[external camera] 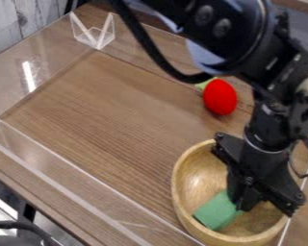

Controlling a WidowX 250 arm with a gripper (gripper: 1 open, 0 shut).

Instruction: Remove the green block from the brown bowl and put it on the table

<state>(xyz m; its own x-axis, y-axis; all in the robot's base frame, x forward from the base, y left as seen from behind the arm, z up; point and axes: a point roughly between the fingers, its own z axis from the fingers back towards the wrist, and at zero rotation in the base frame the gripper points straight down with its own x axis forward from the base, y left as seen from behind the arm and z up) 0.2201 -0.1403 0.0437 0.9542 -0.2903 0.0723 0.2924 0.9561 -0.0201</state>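
The green block [218, 212] lies inside the brown bowl [187, 179] at the lower right of the table [105, 115]. My gripper [252, 197] points straight down into the bowl. Its black fingers have come together on the block's upper right end, which they hide. Only the lower left part of the block shows. The block still rests on the bowl's floor.
A red round toy [219, 96] with a small green top sits on the table just behind the bowl. Clear acrylic walls [41, 58] run along the table's left and far edges. The black arm reaches in from the top right.
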